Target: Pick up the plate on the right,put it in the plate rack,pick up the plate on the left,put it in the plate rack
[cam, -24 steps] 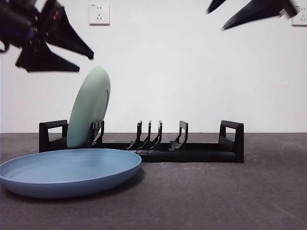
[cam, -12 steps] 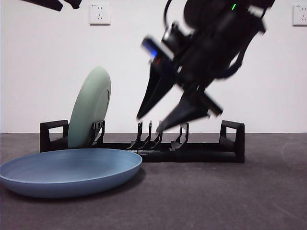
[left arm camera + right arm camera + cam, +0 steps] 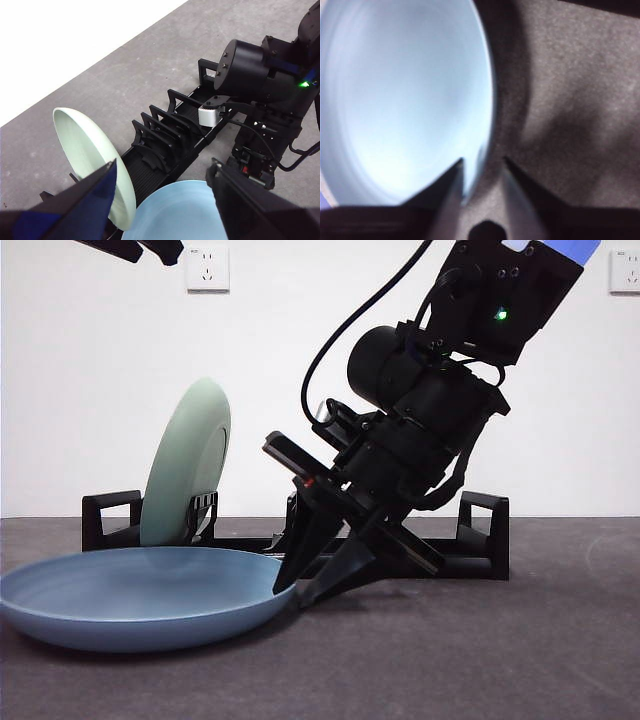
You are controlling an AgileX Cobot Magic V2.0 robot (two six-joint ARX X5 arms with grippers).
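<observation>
Right gripper (image 3: 300,585) is now down at the blue plate's (image 3: 140,600) rim.
Half a second ago it was hanging above the plate rack (image 3: 480,550); now its jaws are straddling the rim, spread. The pale green plate (image 3: 188,460) is leaning in the rack's end slot, the smooth blue plate lying on the gritty grey worktop (image 3: 480,660) before the rack, and the left gripper (image 3: 160,200), jaws spread, is hovering above it.

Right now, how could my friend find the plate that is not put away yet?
Find the long black plate rack across the dark table. A pale green plate stands upright in one end of it. The blue plate lies flat in front of that end, with the right gripper straddling its rim, jaws open.
</observation>
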